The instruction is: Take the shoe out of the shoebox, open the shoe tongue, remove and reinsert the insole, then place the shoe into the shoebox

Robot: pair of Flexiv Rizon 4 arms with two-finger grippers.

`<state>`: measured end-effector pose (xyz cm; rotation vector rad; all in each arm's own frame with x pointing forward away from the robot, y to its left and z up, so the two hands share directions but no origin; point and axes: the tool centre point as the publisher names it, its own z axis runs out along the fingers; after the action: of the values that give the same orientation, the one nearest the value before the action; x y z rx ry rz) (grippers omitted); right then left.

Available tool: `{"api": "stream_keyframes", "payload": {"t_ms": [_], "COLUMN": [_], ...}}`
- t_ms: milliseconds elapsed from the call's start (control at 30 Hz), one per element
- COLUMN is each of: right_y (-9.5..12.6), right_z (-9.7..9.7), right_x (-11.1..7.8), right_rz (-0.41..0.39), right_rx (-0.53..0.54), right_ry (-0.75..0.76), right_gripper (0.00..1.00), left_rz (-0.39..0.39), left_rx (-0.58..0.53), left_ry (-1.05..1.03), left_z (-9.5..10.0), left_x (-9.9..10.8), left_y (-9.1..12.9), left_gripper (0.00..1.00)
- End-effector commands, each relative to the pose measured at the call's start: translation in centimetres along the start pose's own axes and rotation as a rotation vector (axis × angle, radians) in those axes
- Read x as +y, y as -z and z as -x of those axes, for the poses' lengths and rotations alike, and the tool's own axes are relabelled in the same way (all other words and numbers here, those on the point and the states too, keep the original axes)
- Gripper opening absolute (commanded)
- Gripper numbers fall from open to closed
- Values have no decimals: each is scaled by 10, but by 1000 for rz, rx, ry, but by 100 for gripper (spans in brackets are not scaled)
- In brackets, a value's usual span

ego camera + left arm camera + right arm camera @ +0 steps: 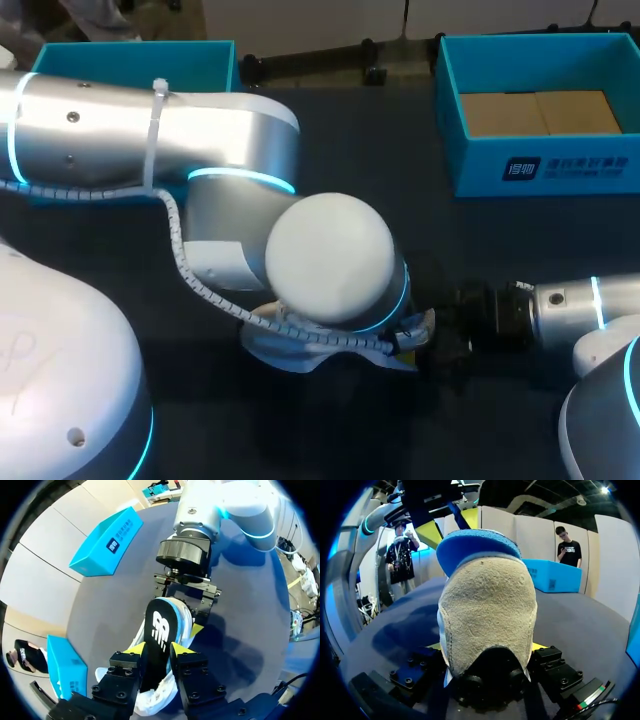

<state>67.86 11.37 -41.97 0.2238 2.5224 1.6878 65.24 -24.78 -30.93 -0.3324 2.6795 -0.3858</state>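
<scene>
Left wrist view, one left tool (157, 649) pinching one insole (159, 627), one right tool (487, 647) gripping one shoe (487, 600), two blue boxes (548, 170) (130, 60)

The shoe (487, 615) is faced in rough suede, the insole (155, 652) is finished matt, and the worktop (380, 160) is covered in dull cloth.

silver-white left arm (100, 125) & right arm (565, 303) w/ cyan rings (240, 178), spiral-wrapped cable (180, 248) + zip tie (154, 135) on left.
</scene>
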Motion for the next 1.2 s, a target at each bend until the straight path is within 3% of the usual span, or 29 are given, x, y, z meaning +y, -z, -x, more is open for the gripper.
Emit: {"api": "stream_keyframes", "payload": {"t_ms": [33, 500, 533, 600, 633, 800, 1200], "right_y": [-1, -1, -1, -1, -1, -1, -1], "right_z": [-1, -1, -1, -1, -1, -1, -1], "right_x": [0, 0, 0, 0, 0, 0, 0], "right_rz": [-4, -4, -4, -4, -4, -4, -4], "right_rx": [0, 0, 0, 0, 0, 0, 0], "right_ry": [0, 0, 0, 0, 0, 0, 0], "right_gripper": [0, 0, 0, 0, 0, 0, 0], "left_rz": [11, 47, 49, 52, 54, 64, 10], "left_rx": [9, 17, 12, 9, 4, -1, 7], "left_ry": [-1, -7, -7, -6, -3, 8, -2], "left_z": [-1, 0, 0, 1, 2, 7, 1], "left_x": [-4, -4, -4, -4, -4, -5, 0], "left_y": [-11, -29, -30, -32, -33, -37, 0], "left_gripper": [30, 29, 27, 5, 0, 0, 0]}}
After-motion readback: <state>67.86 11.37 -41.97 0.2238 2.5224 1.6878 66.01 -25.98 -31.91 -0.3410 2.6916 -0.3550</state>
